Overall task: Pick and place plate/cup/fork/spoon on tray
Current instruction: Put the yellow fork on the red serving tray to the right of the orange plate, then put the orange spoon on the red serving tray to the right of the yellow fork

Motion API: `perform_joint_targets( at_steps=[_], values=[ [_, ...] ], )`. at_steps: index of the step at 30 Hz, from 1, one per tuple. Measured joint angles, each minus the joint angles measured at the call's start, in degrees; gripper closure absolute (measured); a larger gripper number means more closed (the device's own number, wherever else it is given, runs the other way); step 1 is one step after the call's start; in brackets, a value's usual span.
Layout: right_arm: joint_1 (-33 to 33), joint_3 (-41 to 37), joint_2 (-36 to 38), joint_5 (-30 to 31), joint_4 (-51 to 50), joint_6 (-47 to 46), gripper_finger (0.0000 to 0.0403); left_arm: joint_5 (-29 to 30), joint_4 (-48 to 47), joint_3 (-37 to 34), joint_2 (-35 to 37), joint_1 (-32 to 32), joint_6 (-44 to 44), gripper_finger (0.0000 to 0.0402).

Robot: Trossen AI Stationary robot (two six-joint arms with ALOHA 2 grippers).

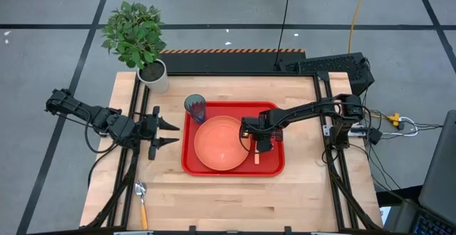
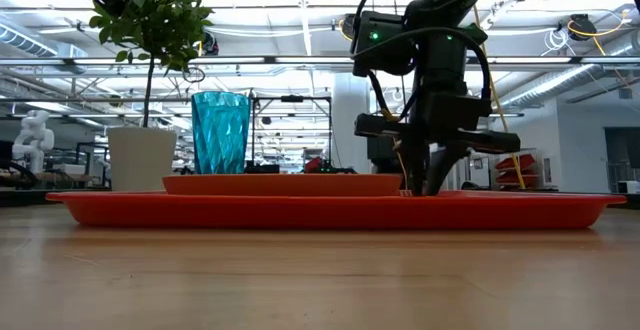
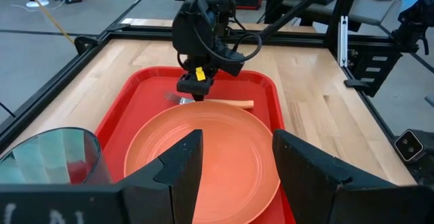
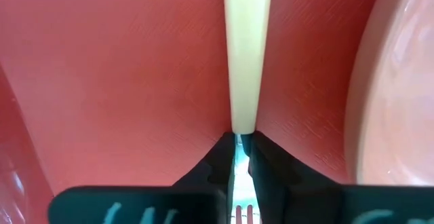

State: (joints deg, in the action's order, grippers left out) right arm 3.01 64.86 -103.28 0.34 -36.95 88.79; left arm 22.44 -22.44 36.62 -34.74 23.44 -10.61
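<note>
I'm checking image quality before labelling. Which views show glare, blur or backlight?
Low view: bright ceiling lights backlight the translucent teal cup and the right gripper, leaving it dark. Right wrist view: pale wooden fork handle is soft, too close. Left wrist view: salmon-orange round plate shows mild sheen. High view: even light on the red rectangular tray.

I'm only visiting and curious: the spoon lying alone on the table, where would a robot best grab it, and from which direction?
Probably by the handle, from straight above. The spoon lies flat on the bare wood near the front edge, its bowl toward the tray and its long orange handle pointing away, with nothing beside it. Fingers closing across that narrow, straight handle should grip better than on the rounded bowl. The left end effector is nearest.
</note>
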Motion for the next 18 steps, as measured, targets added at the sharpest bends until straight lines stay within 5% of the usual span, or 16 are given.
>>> perform_joint_targets(
  at_steps=[18],
  values=[
    [0.02, -0.02, 3.01, 1.29, 0.34, 0.94, 0.0316, 0.00, -0.10, 0.00, 0.00, 0.00, -0.32, 0.0220]
  ],
)
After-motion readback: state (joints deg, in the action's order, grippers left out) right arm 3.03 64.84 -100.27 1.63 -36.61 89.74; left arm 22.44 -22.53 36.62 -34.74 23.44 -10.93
